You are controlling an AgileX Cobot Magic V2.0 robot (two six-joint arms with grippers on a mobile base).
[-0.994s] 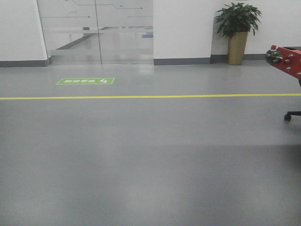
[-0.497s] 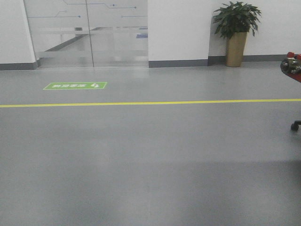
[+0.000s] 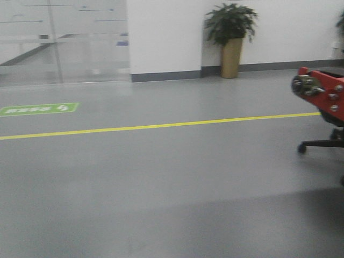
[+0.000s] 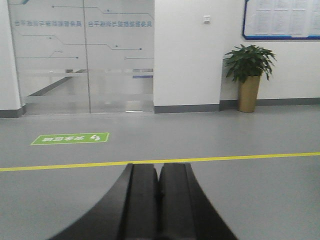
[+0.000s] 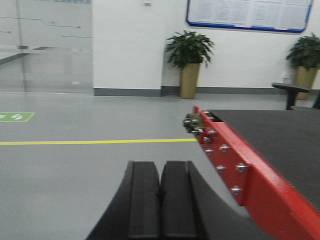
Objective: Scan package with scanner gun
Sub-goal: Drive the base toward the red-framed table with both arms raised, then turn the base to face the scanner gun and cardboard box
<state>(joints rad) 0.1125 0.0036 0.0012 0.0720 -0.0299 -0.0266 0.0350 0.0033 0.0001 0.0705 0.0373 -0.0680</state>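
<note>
While both arms point out over the grey floor [image 3: 161, 204], the left gripper [image 4: 159, 172] is clenched, its two black fingers [image 4: 142, 200] pressed flat together with nothing between them. The right gripper [image 5: 161, 172] is clenched the same way, empty too. Neither the package nor the scanner gun shows in any view, so I cannot tell where they are. A yellow line [image 3: 161, 126] runs across the floor from side to side. Just beyond the line on the left lies a green floor sign [image 3: 37, 109], and farther beyond it stands a frosted glass wall [image 3: 59, 43]. Beyond the line toward the right, a potted plant [image 3: 231, 37] in a tall tan pot stands against the white wall [image 3: 166, 37]. At the line's right end a red table edge [image 3: 322, 91] studded with bolts pokes in from the side; in the right wrist view it sits just right of the right gripper, with a dark flat top. On the near side of the line, under that red edge, a black chair leg [image 3: 317, 144] with a caster rests on the floor. High on the wall beyond the line hangs a blue-framed notice board [image 5: 247, 14], with a second potted plant [image 5: 306, 60] below its right end.
</note>
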